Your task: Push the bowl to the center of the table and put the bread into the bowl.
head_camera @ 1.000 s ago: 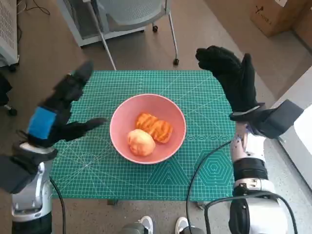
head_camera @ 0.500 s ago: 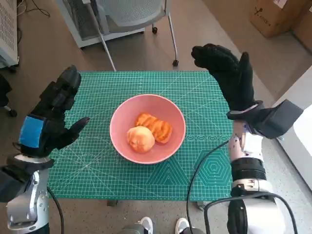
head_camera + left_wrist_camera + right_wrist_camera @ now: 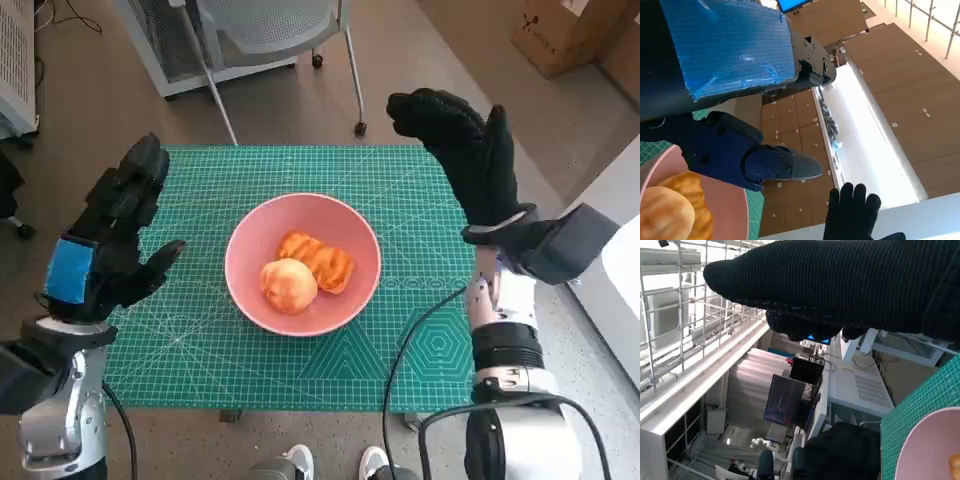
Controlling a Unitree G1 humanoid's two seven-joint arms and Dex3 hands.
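A pink bowl (image 3: 250,280) sits near the middle of the green cutting mat (image 3: 200,340) in the head view. Two pieces of bread lie inside it: a round bun (image 3: 288,284) and a ridged golden piece (image 3: 320,258). My left hand (image 3: 105,240) is raised at the bowl's left with fingers spread, holding nothing. My right hand (image 3: 465,150) is lifted above the mat's far right corner, fingers apart and empty. The left wrist view shows the bowl's rim (image 3: 742,210), the bread (image 3: 667,212) and the gloved right hand (image 3: 852,215). The bowl's edge (image 3: 930,450) shows in the right wrist view.
A grey chair (image 3: 270,30) stands behind the table. A cardboard box (image 3: 565,30) sits on the floor at the far right. White shoes (image 3: 300,462) of a person show below the table's near edge. Black cables (image 3: 410,340) run along my right arm.
My left hand has pulled back slightly to the left, away from the bowl. My right hand has drifted slightly left. The bowl and bread have stayed put.
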